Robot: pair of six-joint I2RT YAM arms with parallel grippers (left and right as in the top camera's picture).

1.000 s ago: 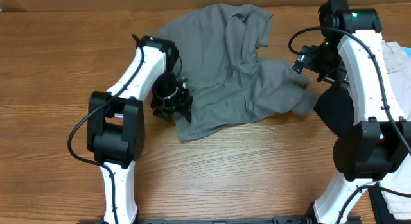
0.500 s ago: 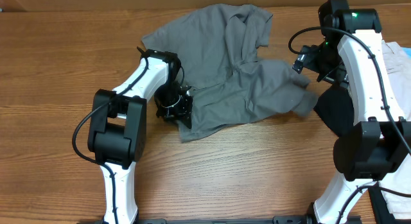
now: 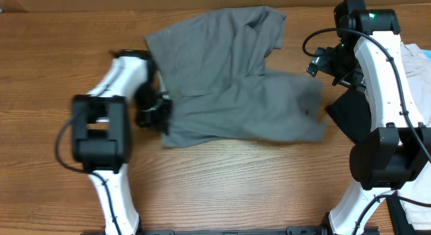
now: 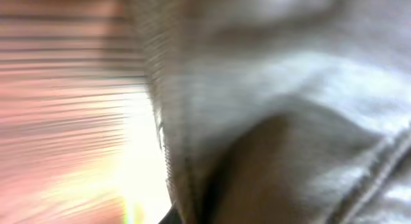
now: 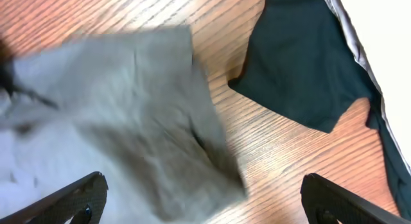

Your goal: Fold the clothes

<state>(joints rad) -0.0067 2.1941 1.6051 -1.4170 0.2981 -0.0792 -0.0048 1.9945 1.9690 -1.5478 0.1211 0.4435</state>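
The grey shorts (image 3: pixel 229 87) lie spread across the middle of the wooden table. My left gripper (image 3: pixel 158 117) is at their lower-left edge, shut on the cloth. In the left wrist view, blurred grey shorts (image 4: pixel 289 89) fill most of the frame and hide the jaws. My right gripper (image 3: pixel 323 60) hovers over the right side of the shorts (image 5: pixel 115 121). That right gripper (image 5: pixel 202 201) is open wide, with nothing between its fingertips (image 5: pixel 90 189), and the cloth lies below them.
A black garment (image 3: pixel 353 114) lies just right of the shorts, under the right arm, and shows as a black garment (image 5: pixel 302 63) in the right wrist view. Cream-white shorts (image 3: pixel 417 66) sit at the table's right edge. Bare wooden table (image 3: pixel 236 181) lies in front.
My left gripper has shut on the shorts' lower-left edge and swung left, dragging the cloth with it and spreading it flatter. The right arm has not moved.
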